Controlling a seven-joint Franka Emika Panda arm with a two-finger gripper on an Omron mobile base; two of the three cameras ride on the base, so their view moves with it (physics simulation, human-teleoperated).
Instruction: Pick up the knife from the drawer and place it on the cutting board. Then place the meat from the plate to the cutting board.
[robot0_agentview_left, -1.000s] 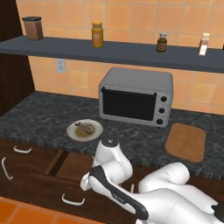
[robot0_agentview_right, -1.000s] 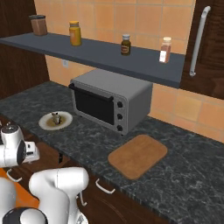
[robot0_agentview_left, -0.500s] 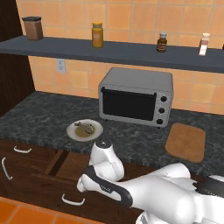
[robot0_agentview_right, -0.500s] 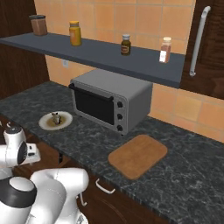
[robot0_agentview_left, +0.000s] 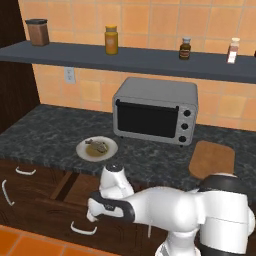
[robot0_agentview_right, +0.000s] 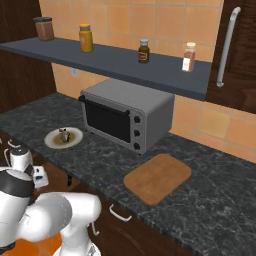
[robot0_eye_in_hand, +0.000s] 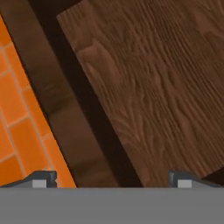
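Hand view: grainy dark wood drawer (robot0_eye_in_hand: 153, 87), spread tool (robot0_eye_in_hand: 111, 179), orange tiles (robot0_eye_in_hand: 17, 131)

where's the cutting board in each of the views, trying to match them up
Left base view: the cutting board lies at the right on the dark counter, right of the toaster oven.
Right base view: the cutting board lies at centre, lower than the toaster oven and to its right.
Hand view: not in it; it looks at brown wood and orange floor tiles.
Shared landmark: the toaster oven, with the board off its knob end.
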